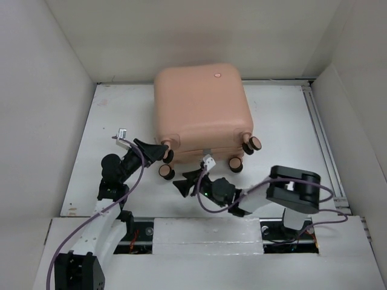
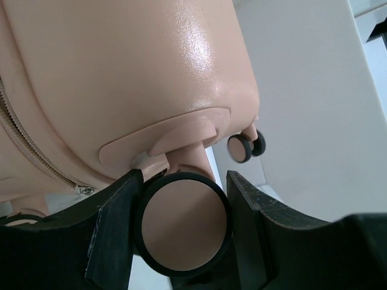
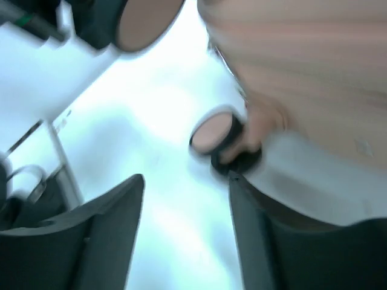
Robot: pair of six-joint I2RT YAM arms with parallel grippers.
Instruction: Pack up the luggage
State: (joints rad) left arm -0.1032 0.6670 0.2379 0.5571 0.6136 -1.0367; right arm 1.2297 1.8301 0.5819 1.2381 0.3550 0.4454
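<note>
The pale peach-pink luggage (image 1: 199,103) lies closed on the white table, its caster wheels toward the arms. My left gripper (image 1: 160,150) is at its near left corner, shut on a black-rimmed caster wheel (image 2: 184,223) that fills the gap between the fingers. The shell (image 2: 121,72) and its zipper rise just above that wheel. My right gripper (image 1: 181,184) sits low in front of the luggage's near edge, open with nothing between its fingers (image 3: 121,205). The right wrist view is blurred; it shows another wheel (image 3: 211,133) ahead of the gripper and the shell (image 3: 314,54) on the right.
White walls enclose the table on the left, back and right. Two more wheels (image 1: 251,143) (image 1: 236,163) stick out at the luggage's near right corner. Purple cables loop from both arms near the table's front edge (image 1: 205,220).
</note>
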